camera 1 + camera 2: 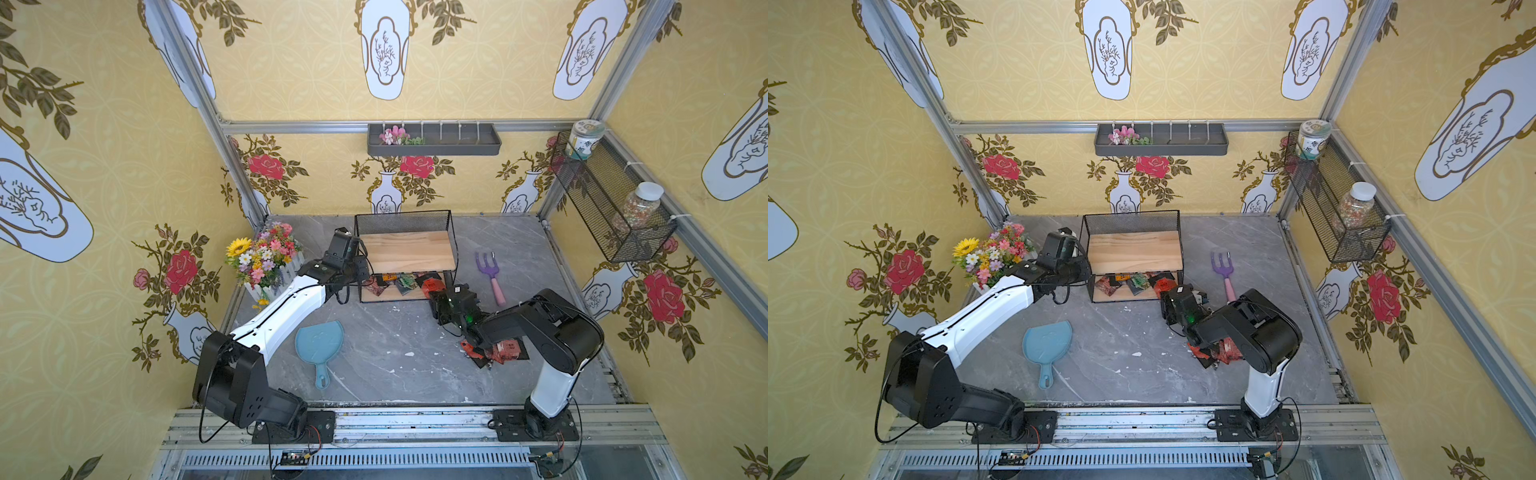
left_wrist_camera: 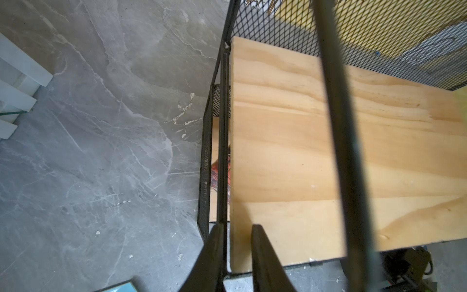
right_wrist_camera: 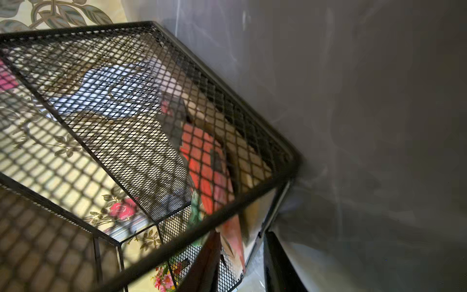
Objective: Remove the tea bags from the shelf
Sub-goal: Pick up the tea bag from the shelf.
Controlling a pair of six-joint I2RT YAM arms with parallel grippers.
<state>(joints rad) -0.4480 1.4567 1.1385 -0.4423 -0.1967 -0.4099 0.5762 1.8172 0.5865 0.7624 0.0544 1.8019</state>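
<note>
Lower right, loose tea bags (image 1: 507,349) lie under the right arm (image 1: 552,328). At centre, the right pincer (image 3: 240,241) meets a red bag (image 1: 432,286) at the shelf's (image 1: 405,249) right corner; grip blurred, cannot tell. More bags (image 1: 399,282) sit on its lower board (image 1: 374,294). The left pincer (image 2: 237,227), narrow, clamps the shelf's left frame.

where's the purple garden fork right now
In both top views the purple garden fork lies flat on the grey table, just off the right end of the shelf and not touching it.
</note>
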